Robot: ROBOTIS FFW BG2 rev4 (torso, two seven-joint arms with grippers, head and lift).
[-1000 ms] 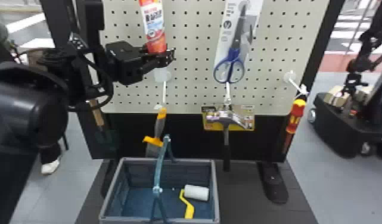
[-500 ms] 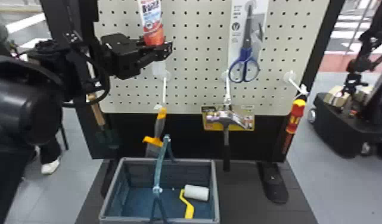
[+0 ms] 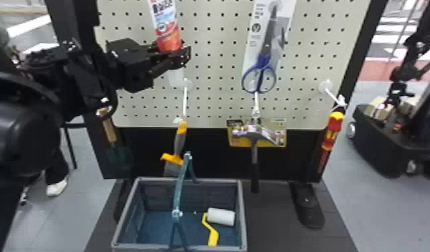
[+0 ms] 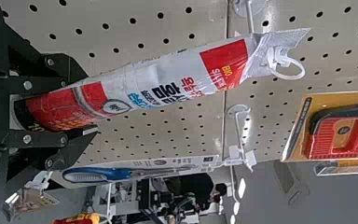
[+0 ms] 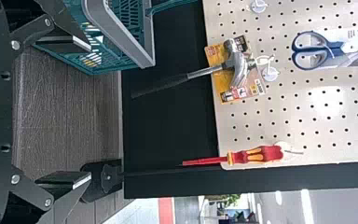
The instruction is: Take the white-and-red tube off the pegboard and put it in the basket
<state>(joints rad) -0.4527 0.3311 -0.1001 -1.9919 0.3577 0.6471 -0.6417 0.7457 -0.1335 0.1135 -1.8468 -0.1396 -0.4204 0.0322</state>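
Jaws of the left gripper (image 4: pixel 89 103) are closed on the red lower end of the white-and-red soft plastic tube (image 4: pixel 168 79), which stands nearly upright in front of the perforated cream pegboard (image 3: pixel 210 75). This low grip probably serves to leave the upper end, with its white loop (image 4: pixel 292 70), free to clear a hook. Whether the loop is fully off the hook cannot be told. Right gripper (image 5: pixel 82 112): jaws spread, nothing between them; presumably on standby.

Below the tube sits the blue-green plastic basket with grey rim (image 3: pixel 243 214). Contents: one paint roller with white sleeve and yellow handle (image 3: pixel 220 216), lying toward the basket's right side. The raised blue-green carrying handle (image 3: pixel 179 191) crosses the opening. Caution: the tube could strike this handle on descent; the left half of the basket appears the better entry. Next step, as judged: confirm clearance from the pegboard, then lower.
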